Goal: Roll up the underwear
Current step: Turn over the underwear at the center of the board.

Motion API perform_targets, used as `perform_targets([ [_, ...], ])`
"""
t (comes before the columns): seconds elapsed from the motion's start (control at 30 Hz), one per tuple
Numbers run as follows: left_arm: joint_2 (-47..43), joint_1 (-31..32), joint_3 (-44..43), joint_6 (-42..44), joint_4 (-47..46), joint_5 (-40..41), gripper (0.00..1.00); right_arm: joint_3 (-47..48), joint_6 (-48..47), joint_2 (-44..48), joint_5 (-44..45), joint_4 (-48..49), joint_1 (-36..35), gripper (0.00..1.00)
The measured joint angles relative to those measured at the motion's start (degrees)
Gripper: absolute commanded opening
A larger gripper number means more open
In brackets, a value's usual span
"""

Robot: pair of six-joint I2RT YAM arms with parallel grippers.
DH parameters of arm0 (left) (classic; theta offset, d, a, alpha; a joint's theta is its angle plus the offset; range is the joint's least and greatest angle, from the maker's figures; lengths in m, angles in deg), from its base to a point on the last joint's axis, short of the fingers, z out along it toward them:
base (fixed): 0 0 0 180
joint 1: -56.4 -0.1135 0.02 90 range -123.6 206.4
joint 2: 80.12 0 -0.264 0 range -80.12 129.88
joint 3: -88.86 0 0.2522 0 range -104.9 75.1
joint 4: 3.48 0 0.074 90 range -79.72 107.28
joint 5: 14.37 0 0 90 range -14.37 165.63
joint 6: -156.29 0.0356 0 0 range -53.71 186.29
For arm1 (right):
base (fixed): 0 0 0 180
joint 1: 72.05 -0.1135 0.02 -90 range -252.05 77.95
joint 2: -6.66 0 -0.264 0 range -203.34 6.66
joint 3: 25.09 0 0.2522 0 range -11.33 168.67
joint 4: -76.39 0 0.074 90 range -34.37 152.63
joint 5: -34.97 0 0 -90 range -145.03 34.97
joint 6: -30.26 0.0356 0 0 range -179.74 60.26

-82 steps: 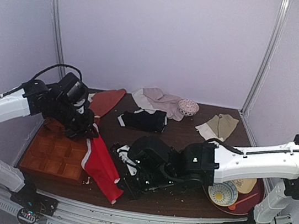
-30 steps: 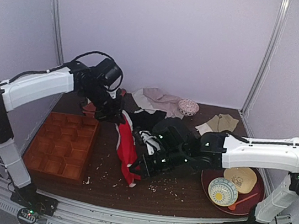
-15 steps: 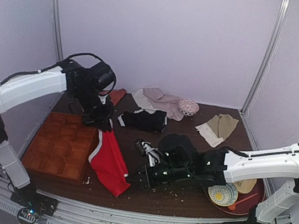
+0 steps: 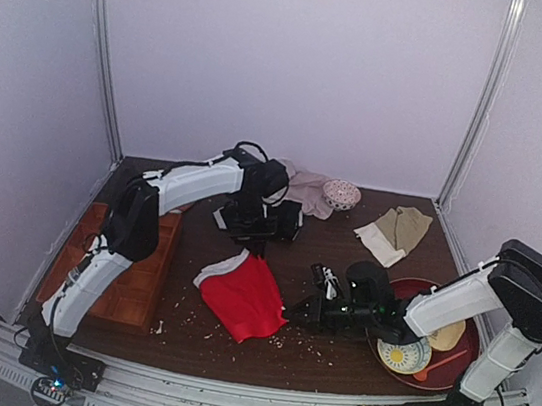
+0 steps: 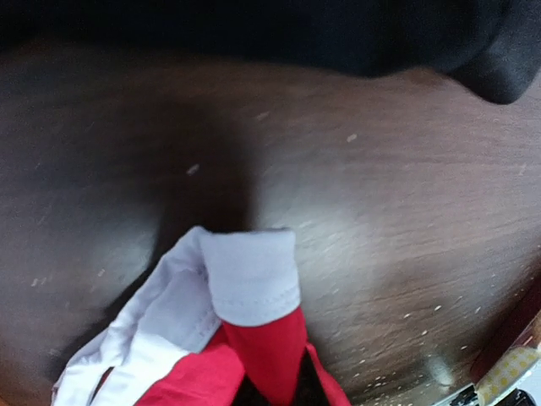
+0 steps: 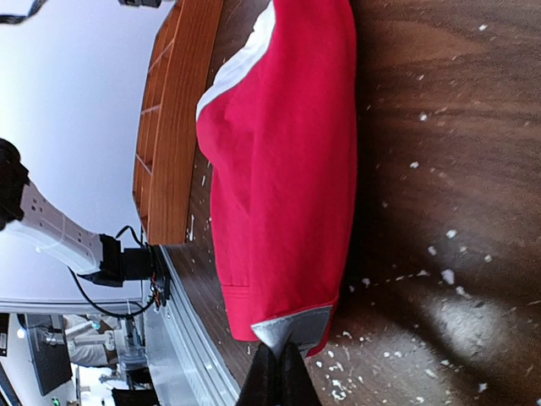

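A dark wooden counter (image 4: 181,337), flecked with pale crumbs, fills a lilac-walled enclosure. The red underwear (image 4: 243,297) lies near its middle as a mostly spread, roughly four-sided piece, the white waistband (image 5: 249,279) turned toward the far side, just in front of a pair of black briefs (image 4: 284,220). The left end effector (image 4: 246,242) hangs over the waistband. Its fingers show at the lower edge of the wrist view, closed on the fabric by that band. The right end effector (image 6: 275,364) has its fingers pressed together on a grey-edged hem corner at the opposite, near end of the garment. A compartmented wooden tray (image 4: 154,278) sits at the left. The step in hand appears to be stretching the garment between two corners to flatten it. No roll is begun. The next move likely calls for drawing the corners apart, laying the cloth smooth, then releasing and turning one edge over.
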Motion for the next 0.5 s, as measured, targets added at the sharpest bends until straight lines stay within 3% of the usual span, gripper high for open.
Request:
perform_targets([
  [0.03,1.22,0.0,-1.81,0.11,0.07,-0.57,0.4,-0.44,0.39,-0.31,-0.35,1.27,1.2,0.04],
  [0.07,1.64,0.0,-2.51,0.48,0.11,-1.05,0.48,-0.74,0.7,-0.39,-0.7,2.03,2.21,0.14],
  [0.1,1.68,0.0,-2.56,0.15,-0.07,-1.64,0.53,-0.87,0.92,-0.39,-0.96,2.38,3.15,0.25],
  [0.17,1.05,0.0,-1.79,0.31,-0.66,-2.32,0.58,-0.72,0.7,-0.22,-0.9,1.62,4.37,0.33],
  [0.27,-2.25,0.0,3.19,0.55,-3.78,-2.03,0.64,0.87,-2.25,1.88,0.46,-6.27,4.96,0.36],
  [0.5,-17.84,-0.04,14.67,2.58,-10.19,-0.96,0.65,11.72,-11.39,12.35,9.81,-32.65,4.87,0.37],
])
